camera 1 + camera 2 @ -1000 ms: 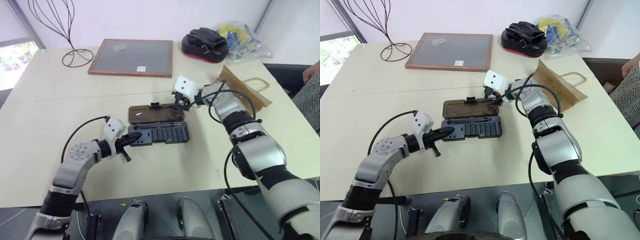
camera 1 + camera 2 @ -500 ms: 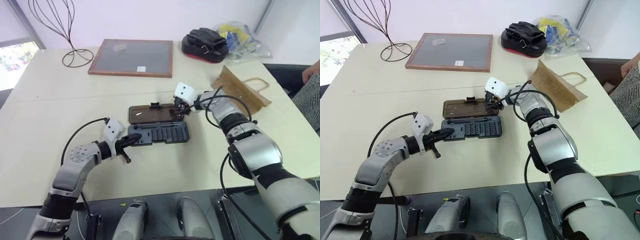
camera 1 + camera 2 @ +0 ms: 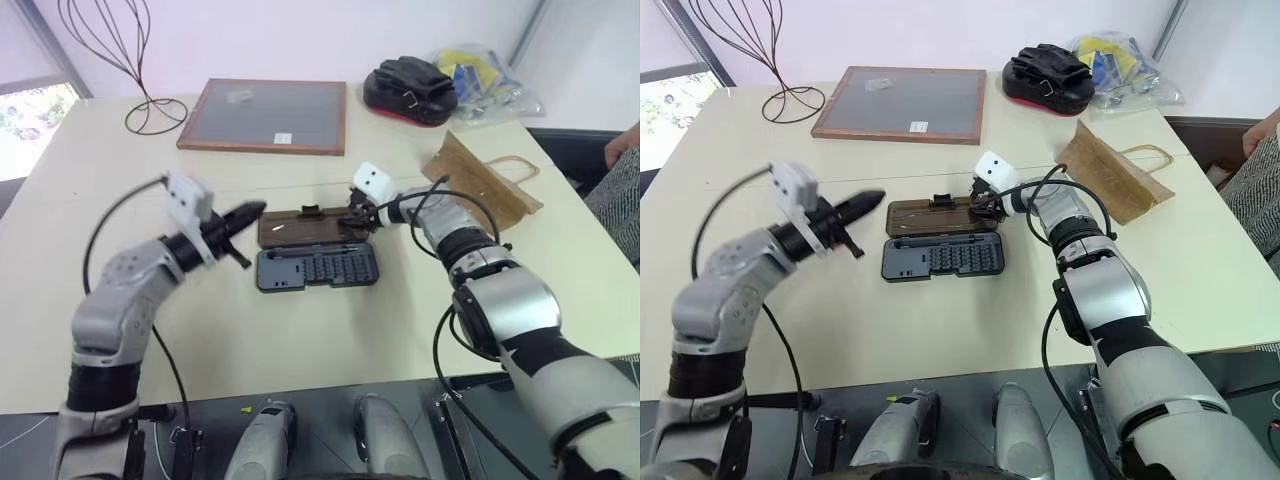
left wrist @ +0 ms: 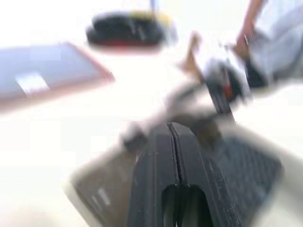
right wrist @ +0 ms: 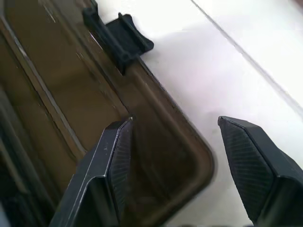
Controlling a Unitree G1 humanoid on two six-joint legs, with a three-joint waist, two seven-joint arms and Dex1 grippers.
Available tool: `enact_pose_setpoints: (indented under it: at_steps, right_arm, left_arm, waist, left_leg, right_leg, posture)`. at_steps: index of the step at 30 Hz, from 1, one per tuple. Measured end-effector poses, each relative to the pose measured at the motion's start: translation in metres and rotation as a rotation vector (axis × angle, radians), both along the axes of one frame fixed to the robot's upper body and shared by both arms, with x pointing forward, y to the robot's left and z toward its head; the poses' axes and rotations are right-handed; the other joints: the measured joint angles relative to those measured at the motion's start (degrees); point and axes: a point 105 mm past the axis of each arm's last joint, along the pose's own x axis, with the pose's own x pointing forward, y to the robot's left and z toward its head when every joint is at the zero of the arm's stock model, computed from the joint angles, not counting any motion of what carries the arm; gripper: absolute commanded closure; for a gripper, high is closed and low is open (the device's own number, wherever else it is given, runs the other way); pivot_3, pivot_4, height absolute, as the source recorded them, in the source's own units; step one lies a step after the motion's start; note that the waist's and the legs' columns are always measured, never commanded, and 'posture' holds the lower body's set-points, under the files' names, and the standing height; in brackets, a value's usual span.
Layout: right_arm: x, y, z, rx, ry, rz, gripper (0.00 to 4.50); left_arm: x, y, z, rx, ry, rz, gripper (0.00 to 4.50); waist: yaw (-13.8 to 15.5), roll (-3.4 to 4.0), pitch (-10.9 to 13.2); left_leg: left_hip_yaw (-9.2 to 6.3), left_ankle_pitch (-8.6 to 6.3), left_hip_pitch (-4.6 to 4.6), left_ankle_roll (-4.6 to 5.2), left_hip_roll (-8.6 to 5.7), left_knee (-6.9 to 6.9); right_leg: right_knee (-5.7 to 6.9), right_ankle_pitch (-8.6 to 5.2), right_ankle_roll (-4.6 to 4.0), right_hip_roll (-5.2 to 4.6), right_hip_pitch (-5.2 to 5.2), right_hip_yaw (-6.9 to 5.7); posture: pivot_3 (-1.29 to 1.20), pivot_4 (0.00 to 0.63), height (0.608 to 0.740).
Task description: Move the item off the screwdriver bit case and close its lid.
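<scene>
Kraft paper bag (image 3: 480, 180) already off the bit case (image 3: 318, 268), lying near table's right edge. Lid (image 3: 305, 227) still flat open. Right gripper (image 5: 175, 156) spread over lid corner; left gripper (image 3: 235, 217) pinched together, empty.

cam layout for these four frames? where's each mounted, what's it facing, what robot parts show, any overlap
Left eye: on the head, looking forward and down at the table; both arms show, left gripper, right gripper.
Right eye: the stereo twin, same scene slightly offset; paper bag lies off the screwdriver bit case.
Left wrist: on the left arm, looking past its shut fingers toward the case and right arm.
Right wrist: on the right arm, facing the lid corner between its open fingers.
Shared: all four show the lid.
</scene>
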Motion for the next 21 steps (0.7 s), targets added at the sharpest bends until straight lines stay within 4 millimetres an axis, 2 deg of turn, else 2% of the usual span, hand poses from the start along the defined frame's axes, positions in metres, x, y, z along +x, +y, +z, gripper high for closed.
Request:
enact_pose_setpoints:
  at_steps: [9, 19, 21]
  right_arm:
    - [0.008, -0.025, -0.001, 0.076, 0.043, -0.202, 1.54]
    - [-0.001, -0.031, -0.004, 0.188, 0.181, -0.31, 1.54]
    - [-0.009, -0.03, -0.005, 0.183, 0.192, -0.312, 2.04]
  left_arm:
    - [0.001, 0.004, -0.01, 0.004, 0.033, 0.035, 4.5]
    - [0.008, 0.007, -0.005, 0.021, 0.013, 0.057, 4.5]
    - [0.01, 0.008, -0.004, 0.028, 0.002, 0.061, 4.5]
  waist:
    - [0.1, 0.02, 0.0]
    - [0.3, 0.0, 0.0]
    - [0.3, 0.0, 0.0]
  left_leg:
    - [0.01, -0.01, 0.02, 0.02, -0.02, 0.0]
    - [-0.02, -0.05, 0.01, 0.09, -0.05, 0.03]
    - [-0.1, -0.05, 0.01, 0.1, -0.04, 0.02]
  right_leg:
    - [0.0, 0.0, 0.0, 0.0, 0.04, 0.0]
    - [-0.01, 0.0, 0.0, 0.0, 0.09, -0.02]
    - [-0.02, 0.0, 0.0, -0.01, 0.08, -0.03]
  posture:
    - [0.0, 0.15, 0.734]
    - [0.0, 0.15, 0.734]
    - [0.0, 0.15, 0.734]
